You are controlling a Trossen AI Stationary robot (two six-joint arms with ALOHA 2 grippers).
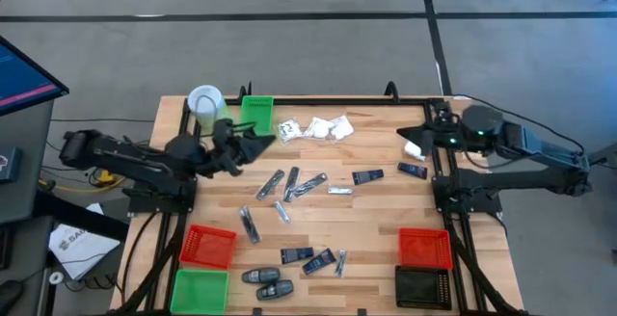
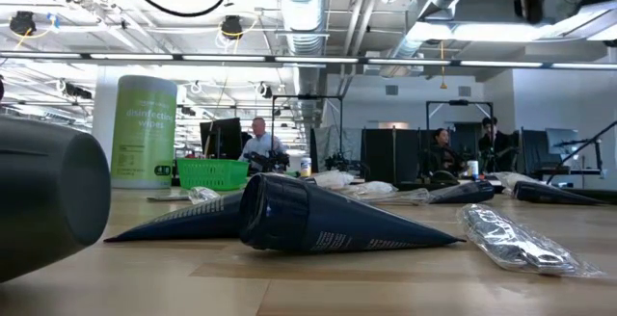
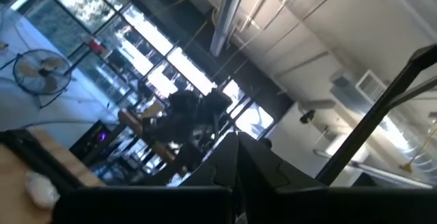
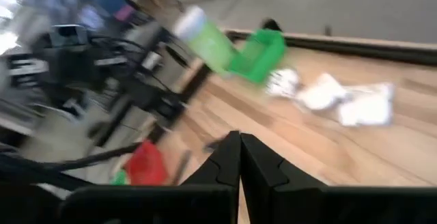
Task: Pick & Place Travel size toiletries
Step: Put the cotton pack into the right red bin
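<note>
— Toiletries (image 1: 294,183) lie mid-tabletop; which arm do you send?
— Your left end effector (image 1: 258,144), pressed together and empty, is nearer; the silvery tubes lie diagonally just nearward. Right end effector (image 1: 409,135) likewise closed.

This looks like a big open robotics lab or workshop. Bare silver ducts (image 2: 318,8) and pipes run under the ceiling beside long strip lights (image 2: 193,61). Beyond the wooden table (image 1: 376,224) stand dark monitors (image 2: 220,135) and black metal frames (image 2: 461,123), with people (image 2: 258,143) seated at benches. The floor (image 1: 289,56) is grey, probably carpet or concrete.
</note>
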